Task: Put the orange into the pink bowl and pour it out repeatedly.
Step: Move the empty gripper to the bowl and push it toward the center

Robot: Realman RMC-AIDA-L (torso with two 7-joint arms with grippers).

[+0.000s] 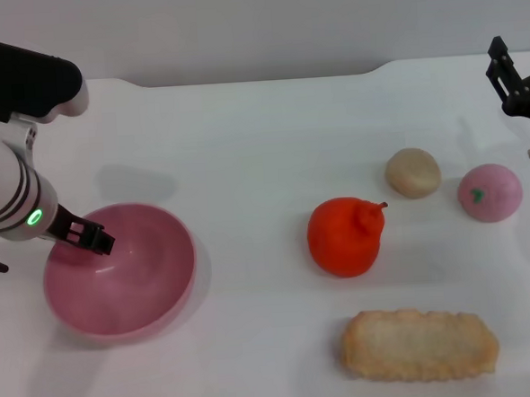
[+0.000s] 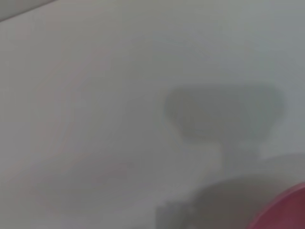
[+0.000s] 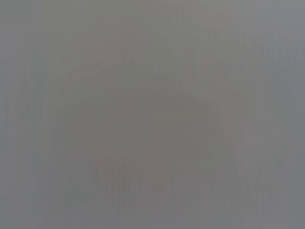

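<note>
The orange lies on the white table right of the middle, its stem pointing right. The pink bowl sits at the left and is empty. My left gripper reaches down onto the bowl's far-left rim, with one finger inside the bowl, and is wide open. A sliver of the bowl also shows in the left wrist view. My right gripper hangs at the far right edge, well above and right of the orange. The right wrist view shows nothing distinct.
A beige round lump and a pink ball with a green mark lie right of the orange. A flat tan breaded piece lies in front of it. The table's far edge runs along the back.
</note>
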